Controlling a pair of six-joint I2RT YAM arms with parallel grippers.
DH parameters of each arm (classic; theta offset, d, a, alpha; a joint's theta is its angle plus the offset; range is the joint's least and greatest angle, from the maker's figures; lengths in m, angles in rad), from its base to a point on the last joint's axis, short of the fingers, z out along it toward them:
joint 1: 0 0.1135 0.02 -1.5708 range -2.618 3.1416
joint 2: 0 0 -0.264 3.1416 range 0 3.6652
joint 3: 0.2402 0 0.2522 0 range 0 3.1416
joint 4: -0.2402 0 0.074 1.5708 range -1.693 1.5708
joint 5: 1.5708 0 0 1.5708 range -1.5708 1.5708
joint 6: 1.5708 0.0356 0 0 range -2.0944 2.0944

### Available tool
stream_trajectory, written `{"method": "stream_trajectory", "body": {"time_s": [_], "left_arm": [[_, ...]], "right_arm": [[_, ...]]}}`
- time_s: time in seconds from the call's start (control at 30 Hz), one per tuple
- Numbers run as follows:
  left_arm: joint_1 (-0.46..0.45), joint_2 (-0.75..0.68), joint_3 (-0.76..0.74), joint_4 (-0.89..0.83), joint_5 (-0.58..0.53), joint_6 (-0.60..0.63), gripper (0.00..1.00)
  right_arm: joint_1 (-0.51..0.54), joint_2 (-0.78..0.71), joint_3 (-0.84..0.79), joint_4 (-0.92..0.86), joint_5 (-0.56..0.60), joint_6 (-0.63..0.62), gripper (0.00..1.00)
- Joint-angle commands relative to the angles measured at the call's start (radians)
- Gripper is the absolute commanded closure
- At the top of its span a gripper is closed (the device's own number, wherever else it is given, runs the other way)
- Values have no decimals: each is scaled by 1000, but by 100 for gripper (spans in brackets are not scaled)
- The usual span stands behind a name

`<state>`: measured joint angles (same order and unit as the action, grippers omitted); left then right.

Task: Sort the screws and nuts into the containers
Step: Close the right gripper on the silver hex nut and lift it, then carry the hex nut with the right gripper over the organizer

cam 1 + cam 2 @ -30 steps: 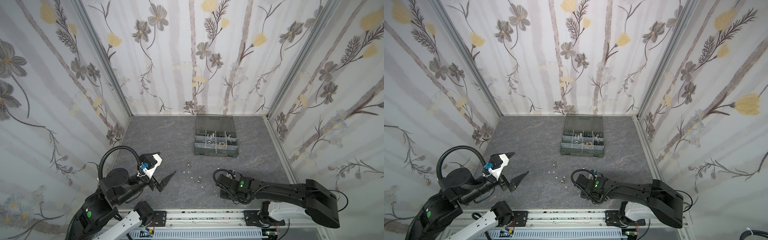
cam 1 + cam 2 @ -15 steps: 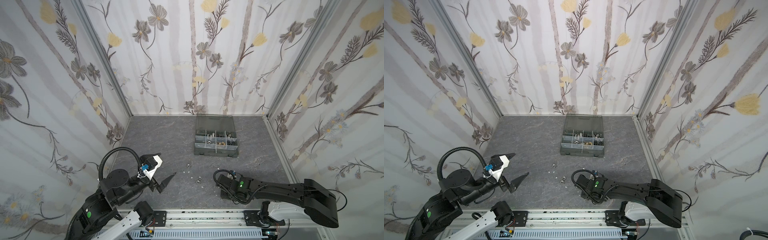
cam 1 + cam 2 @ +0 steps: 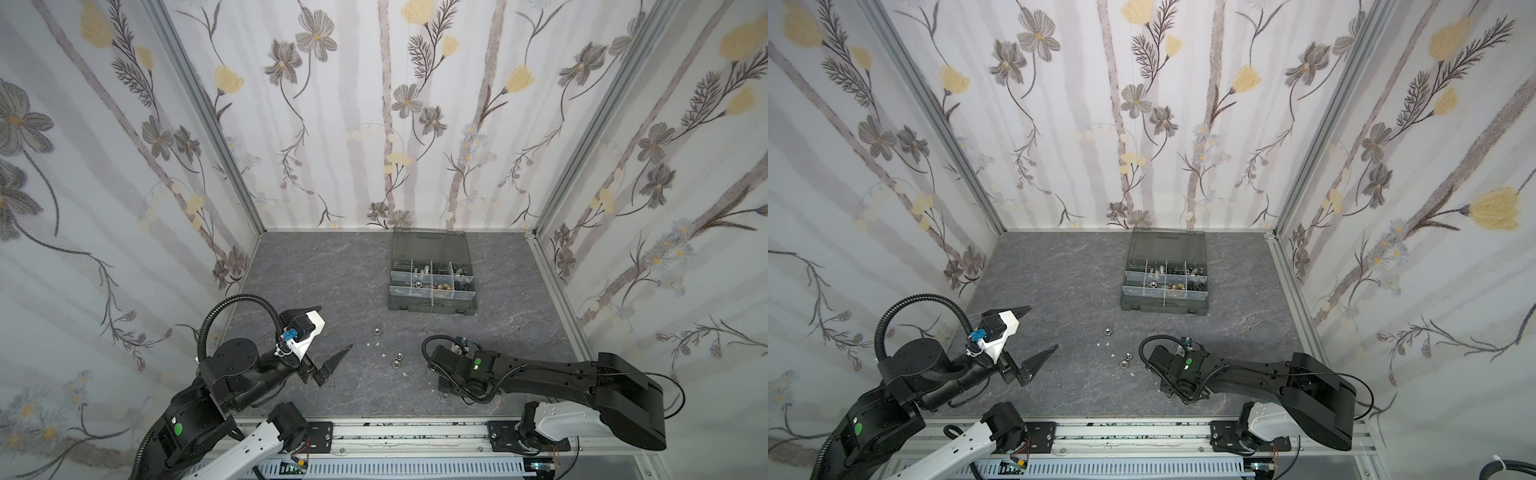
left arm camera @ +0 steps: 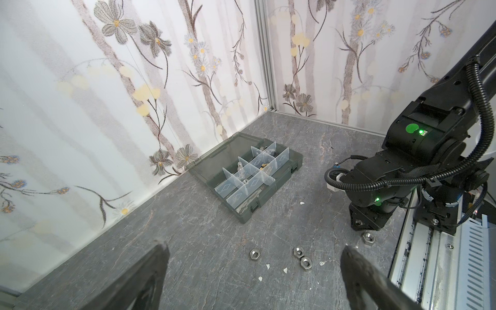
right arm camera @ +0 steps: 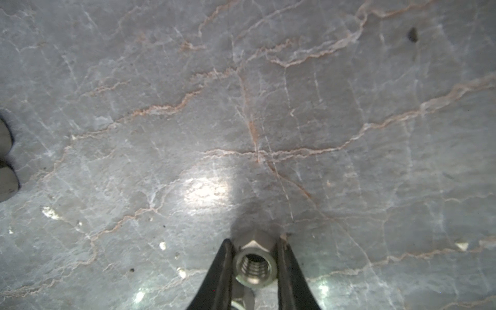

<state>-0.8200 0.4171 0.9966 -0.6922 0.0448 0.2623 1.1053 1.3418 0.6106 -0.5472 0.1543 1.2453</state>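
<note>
1. Right gripper (image 5: 254, 241) is pinching a silver hex nut (image 5: 253, 265). In the right wrist view both dark fingers (image 5: 220, 273) are pressing on opposite sides of it, and the threaded bore is facing the camera.
2. The nut is sitting right at the fingertips, not deeper in the claw. In the left wrist view another loose nut is showing at the foot of that gripper, down on the grey marbled table (image 3: 332, 270). In both top views the arm's wrist is covering most of the pinched nut, near the front edge and right of centre.
3. Left gripper (image 3: 336, 326) is hovering over the front left of the table with its fingers spread wide, holding nothing and well apart from the pinched nut.
4. Three loose nuts (image 4: 298, 251) are lying flat between the two grippers. Two are just beside each other, and the third is lying apart, further from the right gripper.
5. The organiser case (image 3: 432, 305) is standing toward the back wall, well apart from the right gripper. Its lid (image 3: 430, 245) is lying open behind it. Clear dividers (image 4: 243, 188) are parting the compartments. The hardware inside is too small to tell by type.
6. White specks (image 4: 268, 266) are lying scattered beside the loose nuts.
</note>
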Motion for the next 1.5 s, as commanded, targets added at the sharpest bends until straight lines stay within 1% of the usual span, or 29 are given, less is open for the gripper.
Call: {"method": "stream_trajectory", "body": {"time_s": [0.0,0.07,0.17,0.33,0.47,0.5,0.6,0.73,0.93,1.07,1.2,1.47], "left_arm": [[-2,2,4,30,-15,15,0],[-2,3,8,29,-21,17,0],[-2,3,15,29,-28,13,0],[-2,8,27,20,-33,7,0],[-2,11,31,26,-35,14,0],[-2,11,27,29,-34,15,0],[-2,16,30,31,-33,14,0],[-2,23,41,22,-45,18,0],[-2,37,49,22,-51,23,0],[-2,47,57,18,-52,23,0],[-2,54,57,19,-56,25,0],[-2,69,59,26,-54,25,0]], "right_arm": [[-8,-4,17,-19,-13,-44,78],[-27,-15,49,-44,15,-79,79],[-78,-14,121,-89,41,-164,82],[-183,51,317,-165,83,-352,83],[-278,166,509,-173,112,-540,83],[-325,202,566,-171,115,-587,84],[-380,342,732,-170,118,-706,85],[-432,498,914,-166,104,-817,85],[-490,696,1136,-130,80,-915,85],[-505,806,1237,-125,57,-947,85],[-510,880,1256,-121,42,-955,85],[-512,925,1255,-123,62,-978,85]]}}
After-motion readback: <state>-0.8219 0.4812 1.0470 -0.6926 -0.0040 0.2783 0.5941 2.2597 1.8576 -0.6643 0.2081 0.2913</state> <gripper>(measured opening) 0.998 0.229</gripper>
